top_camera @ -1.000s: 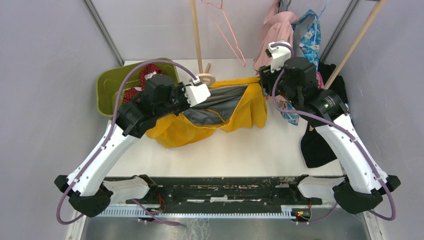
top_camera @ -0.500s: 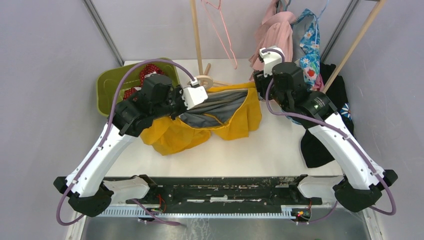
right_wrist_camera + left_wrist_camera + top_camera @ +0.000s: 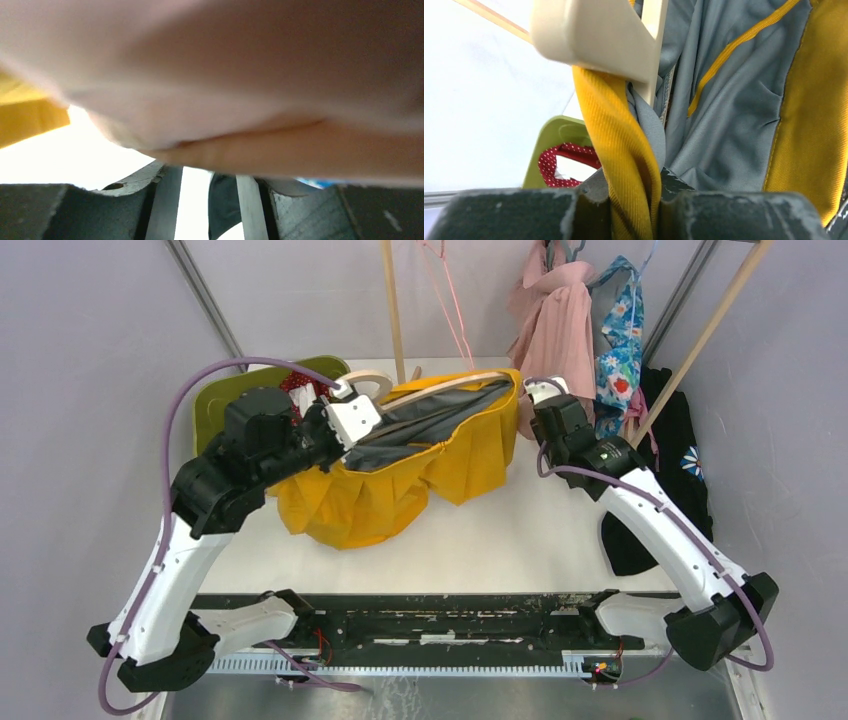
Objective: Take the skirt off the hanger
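While L gripper [image 3: 634, 202] pinches skirt [image 3: 400, 495] | R gripper [image 3: 533, 398] unclear, pink cloth [image 3: 225, 75] blocking cam

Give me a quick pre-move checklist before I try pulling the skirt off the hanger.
1. Left gripper shut on the skirt waistband: ok.
2. Hanger clip off the waistband: not ok, it sits over the yellow band just beyond the left grip.
3. Right gripper holding the hanger: not ok, its jaws are open with nothing between them.
4. Right wrist view clear: not ok, a blurred pink surface fills most of it.
5. Right arm free of the hanging pink garment: cannot tell.
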Available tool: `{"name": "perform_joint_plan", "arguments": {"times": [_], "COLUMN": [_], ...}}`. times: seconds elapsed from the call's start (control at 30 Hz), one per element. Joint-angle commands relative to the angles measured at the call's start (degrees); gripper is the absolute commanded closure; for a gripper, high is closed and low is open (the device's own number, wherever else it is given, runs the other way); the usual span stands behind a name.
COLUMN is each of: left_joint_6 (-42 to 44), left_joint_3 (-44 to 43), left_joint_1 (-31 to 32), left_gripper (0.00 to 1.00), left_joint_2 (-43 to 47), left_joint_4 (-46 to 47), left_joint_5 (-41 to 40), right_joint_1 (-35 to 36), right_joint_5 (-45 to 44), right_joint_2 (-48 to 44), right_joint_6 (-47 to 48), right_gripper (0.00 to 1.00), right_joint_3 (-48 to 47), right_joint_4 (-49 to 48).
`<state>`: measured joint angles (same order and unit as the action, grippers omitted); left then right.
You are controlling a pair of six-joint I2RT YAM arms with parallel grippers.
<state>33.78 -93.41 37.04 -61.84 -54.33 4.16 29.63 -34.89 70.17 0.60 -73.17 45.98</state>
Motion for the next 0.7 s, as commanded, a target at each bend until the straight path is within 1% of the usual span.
{"name": "perform_joint_plan", "arguments": {"times": [0.0, 0.07, 0.13, 0.27, 0.37, 0.53, 0.67], "left_joint_6": [-3.90, -3.76, -3.33, -2.31, -2.36, -2.28, -1.18], "left_joint_3": [-2.93, -2.95, -2.78, -1.54, -0.11, 0.32, -0.60], "left_joint_1": [-0.12, -0.12, -0.10, -0.17, -0.16, -0.13, -0.12], "left_gripper": [0.97, 0.97, 0.97, 0.97, 0.97, 0.97, 0.97], "left_joint_2": [-0.10, -0.87, -1.41, -2.38, -3.10, -4.78, -6.24], "left_joint_4": [10.93, 10.99, 10.93, 9.79, 9.41, 7.98, 4.97], "left_joint_5": [1.64, 1.95, 2.02, 1.58, 2.04, 4.21, 8.17], "right_joint_1": [1.09, 2.12, 3.19, 3.59, 3.74, 4.58, 5.53], "right_joint_5": [6.59, 8.40, 9.00, 11.32, 14.64, 21.46, 28.86], "right_joint_2": [-4.92, -6.14, -7.39, -9.13, -9.63, -8.02, -3.84], "right_joint_6": [-3.12, -1.67, 1.68, 5.09, 5.63, 5.43, 6.91], "right_gripper": [0.54, 0.55, 0.55, 0.51, 0.50, 0.51, 0.52], "right_joint_3": [0.01, -1.11, -3.60, -12.92, -17.13, -20.71, -24.21], "right_joint_4": [0.90, 0.78, 0.96, 4.42, 7.09, 7.86, 9.85]}}
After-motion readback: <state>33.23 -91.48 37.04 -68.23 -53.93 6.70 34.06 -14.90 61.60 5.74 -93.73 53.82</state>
